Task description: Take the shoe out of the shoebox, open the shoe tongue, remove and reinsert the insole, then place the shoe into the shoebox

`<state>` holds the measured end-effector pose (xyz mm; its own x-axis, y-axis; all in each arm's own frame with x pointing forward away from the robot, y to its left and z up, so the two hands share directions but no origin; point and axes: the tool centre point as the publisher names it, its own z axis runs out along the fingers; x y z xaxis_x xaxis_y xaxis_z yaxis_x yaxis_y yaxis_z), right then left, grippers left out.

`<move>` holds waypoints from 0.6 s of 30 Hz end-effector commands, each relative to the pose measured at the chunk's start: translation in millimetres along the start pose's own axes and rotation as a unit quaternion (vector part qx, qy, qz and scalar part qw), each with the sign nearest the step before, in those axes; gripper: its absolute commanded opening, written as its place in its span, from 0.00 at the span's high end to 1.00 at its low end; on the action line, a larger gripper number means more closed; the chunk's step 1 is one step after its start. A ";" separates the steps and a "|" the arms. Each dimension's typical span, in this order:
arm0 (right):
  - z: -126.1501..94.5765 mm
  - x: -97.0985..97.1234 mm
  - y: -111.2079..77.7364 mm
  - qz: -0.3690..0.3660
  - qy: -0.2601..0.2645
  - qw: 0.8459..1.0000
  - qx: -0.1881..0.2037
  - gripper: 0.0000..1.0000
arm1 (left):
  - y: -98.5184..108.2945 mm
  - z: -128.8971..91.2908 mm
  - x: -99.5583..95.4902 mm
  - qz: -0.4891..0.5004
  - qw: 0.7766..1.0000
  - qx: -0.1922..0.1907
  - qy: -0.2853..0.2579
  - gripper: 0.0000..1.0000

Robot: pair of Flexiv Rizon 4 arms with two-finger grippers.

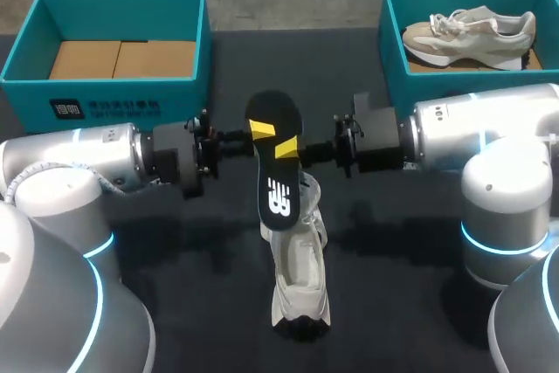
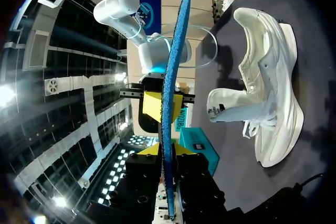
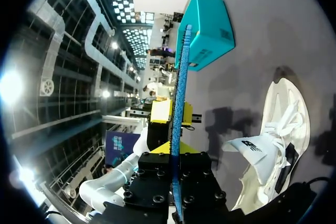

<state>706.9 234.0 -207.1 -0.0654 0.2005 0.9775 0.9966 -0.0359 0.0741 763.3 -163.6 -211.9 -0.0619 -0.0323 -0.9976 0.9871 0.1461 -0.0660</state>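
Observation:
A black insole (image 1: pixel 278 163) with a white logo hangs over the middle of the table, held edge-on between both arms. My left gripper (image 1: pixel 262 128) is shut on one long edge and my right gripper (image 1: pixel 286 148) on the opposite edge. In the left wrist view the insole's blue underside (image 2: pixel 170 77) runs up between the fingers of the left gripper (image 2: pixel 167 153). In the right wrist view it (image 3: pixel 181 87) stands the same way in the right gripper (image 3: pixel 176 150). The white shoe (image 1: pixel 301 286) rests on the table right under the insole, tongue pulled open (image 2: pixel 268 77) (image 3: pixel 278 145).
A teal shoebox (image 1: pixel 105 102) with cardboard inside stands at the back left. A second teal box (image 1: pixel 393 50) at the back right holds another beige shoe (image 1: pixel 472 28). The tabletop is dark.

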 end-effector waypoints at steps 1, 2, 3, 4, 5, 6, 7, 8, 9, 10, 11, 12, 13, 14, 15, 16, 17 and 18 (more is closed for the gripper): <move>1.4 0.4 -0.8 0.000 -0.002 1.000 -0.001 1.00 | 1.7 1.5 0.0 0.002 1.000 0.006 0.002 0.87; 1.4 0.4 -0.8 0.000 -0.002 1.000 -0.001 1.00 | 1.6 1.6 -0.1 0.003 1.000 0.006 0.002 0.88; 1.4 0.4 -0.8 0.000 -0.002 1.000 -0.001 1.00 | 1.6 1.7 -0.2 0.003 1.000 0.006 0.002 0.90; 1.4 0.4 -0.8 0.000 -0.002 1.000 -0.001 1.00 | 1.5 1.9 -0.3 0.003 1.000 0.006 0.002 0.95; 1.4 0.4 -0.8 0.000 -0.002 1.000 -0.001 1.00 | 1.2 2.1 -0.5 0.004 1.000 0.007 0.002 1.00; 1.4 0.4 -0.8 0.000 -0.002 1.000 -0.001 1.00 | 0.9 2.3 -0.5 0.004 1.000 0.007 0.002 1.00; 1.4 0.4 -0.8 0.000 -0.002 1.000 -0.001 1.00 | 0.6 2.4 -0.5 0.005 1.000 0.007 0.003 1.00; 1.4 0.4 -0.8 0.000 -0.002 1.000 -0.001 1.00 | 0.1 2.5 -0.4 0.005 1.000 0.008 0.003 1.00; 1.4 0.4 -0.8 0.000 -0.002 1.000 -0.001 1.00 | -0.1 2.5 -0.3 0.005 1.000 0.008 0.003 1.00; 1.4 0.4 -0.8 0.000 -0.002 1.000 -0.001 1.00 | -0.4 2.5 -0.2 0.006 1.000 0.008 0.003 1.00; 1.4 0.4 -0.8 0.000 -0.002 1.000 -0.001 1.00 | -0.7 2.4 -0.1 0.006 1.000 0.008 0.002 1.00; 1.4 0.4 -0.8 0.000 -0.002 1.000 -0.001 1.00 | -0.9 2.3 -0.1 0.006 1.000 0.008 0.002 1.00; 1.8 0.4 -0.9 0.002 -0.003 1.000 0.001 1.00 | -1.1 2.1 0.1 0.006 1.000 0.008 0.002 1.00; 2.0 0.4 -0.9 0.003 -0.005 1.000 0.002 1.00 | -1.5 1.9 0.2 0.006 1.000 0.008 0.002 1.00; 2.0 0.3 -1.0 0.004 -0.005 1.000 0.002 0.83 | -1.9 1.5 0.1 0.006 1.000 0.008 0.002 1.00; 2.0 0.2 -1.0 0.004 -0.005 1.000 0.002 0.05 | -2.6 1.1 -0.1 0.006 1.000 0.009 0.001 1.00; 1.1 -0.4 -1.4 0.005 -0.006 1.000 0.002 0.00 | -3.5 0.4 -0.5 0.005 1.000 0.009 0.001 1.00; -0.9 -0.8 -2.1 0.005 -0.007 1.000 0.001 0.00 | -4.7 -0.4 -1.0 0.005 1.000 0.010 0.000 1.00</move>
<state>706.0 233.7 -208.6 -0.0572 0.2054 0.9770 0.9972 -0.0345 0.0657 761.8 -165.9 -210.7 -0.0547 -0.0293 -0.9981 0.9903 0.1262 -0.0580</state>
